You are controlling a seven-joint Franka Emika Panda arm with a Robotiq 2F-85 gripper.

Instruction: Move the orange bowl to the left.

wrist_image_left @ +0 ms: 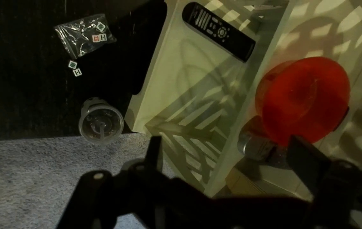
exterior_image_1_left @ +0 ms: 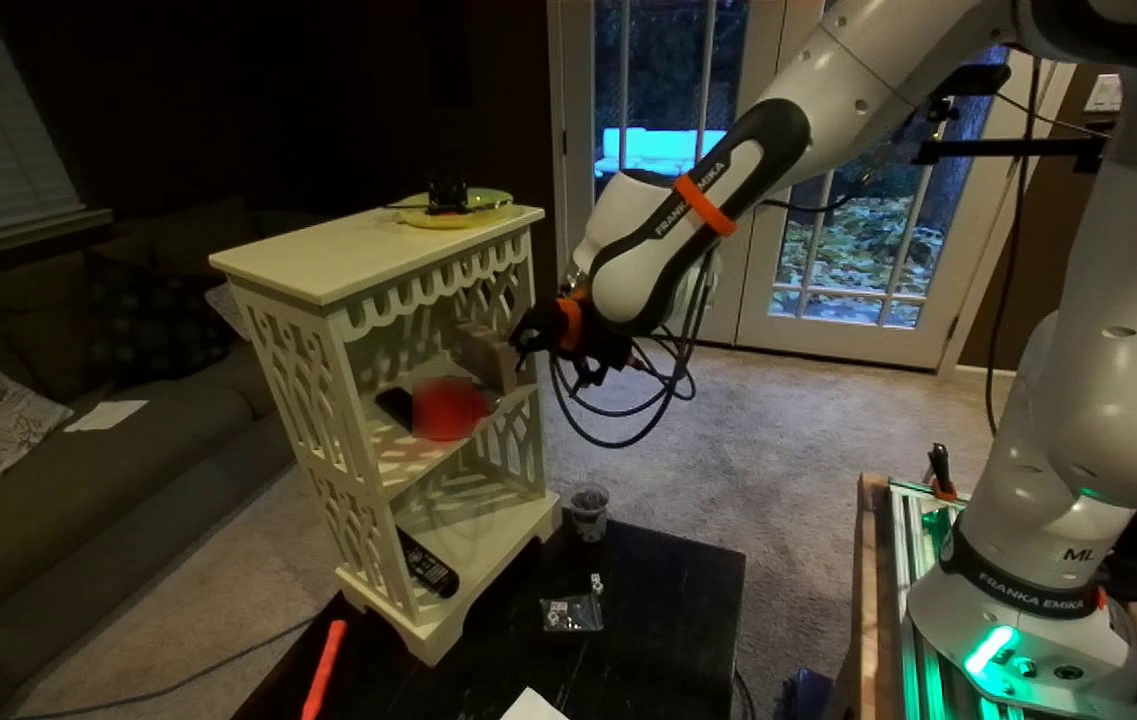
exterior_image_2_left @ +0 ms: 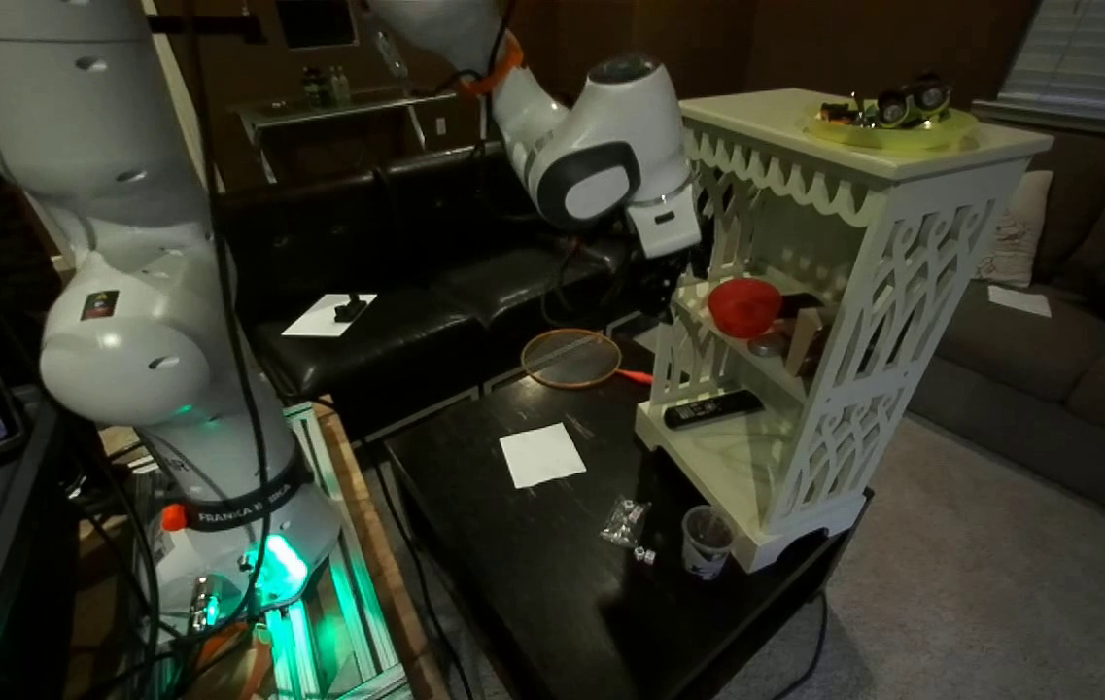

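The orange bowl (wrist_image_left: 305, 98) is on the middle shelf (wrist_image_left: 308, 28) of the cream rack (exterior_image_1_left: 338, 250), close to the front edge. The tool (wrist_image_left: 225, 141) has its two fingers (wrist_image_left: 155, 152) spread wide, and nothing is held between them. In the wrist view one finger covers a bit of the bowl's rim, but I cannot tell if they touch.

The job right now looks like getting to the bowl and taking hold of it. I would slide the tool in slowly, then put one finger inside the bowl and one outside, so that just the rim gets pinched. Stay away from the little silver thing (wrist_image_left: 255, 148) just beside the bowl (it would be easy to knock), and from the brown block (exterior_image_2_left: 803, 342) too. Do not drag the bowl toward the front, or it could tip off the edge. Squeeze softly but well, as the bowl looks smooth and may slip. Then lift it only a tiny bit. I take left to mean left as you look in from the front, so it should go away from the block and toward the left wall (exterior_image_1_left: 365, 430). Stop before the wall, set the bowl down flat, let go, and back straight out.
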